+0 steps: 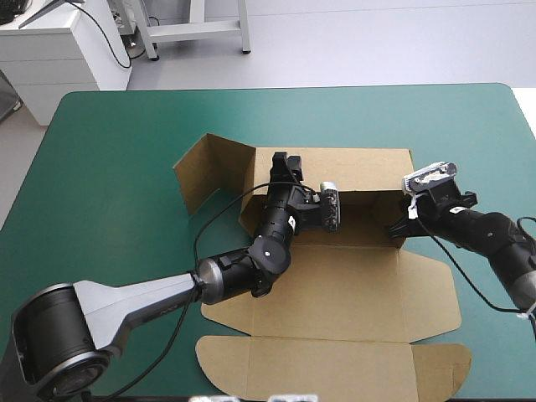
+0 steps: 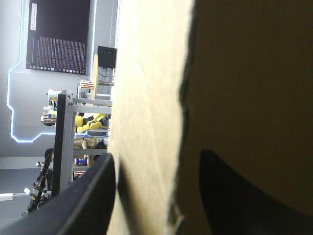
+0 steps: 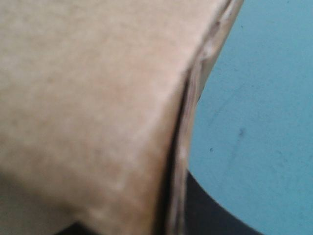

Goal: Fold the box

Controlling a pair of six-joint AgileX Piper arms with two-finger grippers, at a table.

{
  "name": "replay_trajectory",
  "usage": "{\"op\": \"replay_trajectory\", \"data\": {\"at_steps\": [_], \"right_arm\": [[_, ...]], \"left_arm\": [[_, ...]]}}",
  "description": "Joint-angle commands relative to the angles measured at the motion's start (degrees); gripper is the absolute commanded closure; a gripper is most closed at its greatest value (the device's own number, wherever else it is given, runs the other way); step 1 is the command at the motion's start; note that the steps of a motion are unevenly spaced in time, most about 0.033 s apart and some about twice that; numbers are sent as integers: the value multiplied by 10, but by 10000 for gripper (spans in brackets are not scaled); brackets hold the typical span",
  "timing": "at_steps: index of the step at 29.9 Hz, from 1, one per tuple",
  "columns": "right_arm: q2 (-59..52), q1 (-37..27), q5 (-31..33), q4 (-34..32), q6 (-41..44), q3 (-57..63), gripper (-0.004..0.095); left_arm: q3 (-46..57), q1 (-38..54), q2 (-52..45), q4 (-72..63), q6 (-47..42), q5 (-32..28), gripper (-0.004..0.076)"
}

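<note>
left gripper [image 1: 287, 161] is straddling the far wall of the brown box [image 1: 335, 285], fingers apart; right gripper [image 1: 395, 228] is sitting at its right corner, grip can't be told. box is lying mid teal-green cover [image 1: 109, 184]. if unpinched, that wall could be springing back flat.

We find the box [image 1: 352, 285] in the middle of the desk [image 1: 109, 151], its flat flaps toward the near edge and its raised walls on the far side. The left hand [image 1: 286, 165] is at the far wall's left end, its fingers [image 2: 73, 205] apart, with board between them. The right hand [image 1: 395, 228] is at the far wall's right end.
</note>
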Motion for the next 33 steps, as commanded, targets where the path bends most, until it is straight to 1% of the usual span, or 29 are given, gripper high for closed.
{"op": "replay_trajectory", "data": {"at_steps": [1,4,6,8,12,14,22,25,28,32,33], "right_arm": [[-16,-2,19,-27,7,-15,907],[-16,-2,19,-27,14,-15,907],[-16,-2,20,-31,15,-15,907],[-16,-2,23,-45,23,-15,907],[-16,-2,22,-87,65,-15,907],[-16,-2,22,-96,76,-15,907],[-16,-2,23,-98,87,-15,908],[-16,-2,25,-99,92,-15,907],[-16,-2,31,-102,92,-15,907],[-16,-2,31,-102,102,-15,907],[-16,-2,31,-102,104,-15,907]], "left_arm": [[-13,-10,-23,35,-10,18,321],[-13,-29,-23,35,-10,20,321],[-13,-45,-23,35,-10,33,321],[-13,-63,-23,35,-10,56,321],[-13,-98,-24,35,-10,106,321],[-13,-113,-24,35,-10,124,321],[-13,-164,-31,35,-10,165,330],[-13,-193,-37,35,-10,199,405],[-13,-218,-49,35,-10,223,521],[-13,-242,-80,33,-10,227,733],[-13,-243,-89,33,-10,227,726]]}}
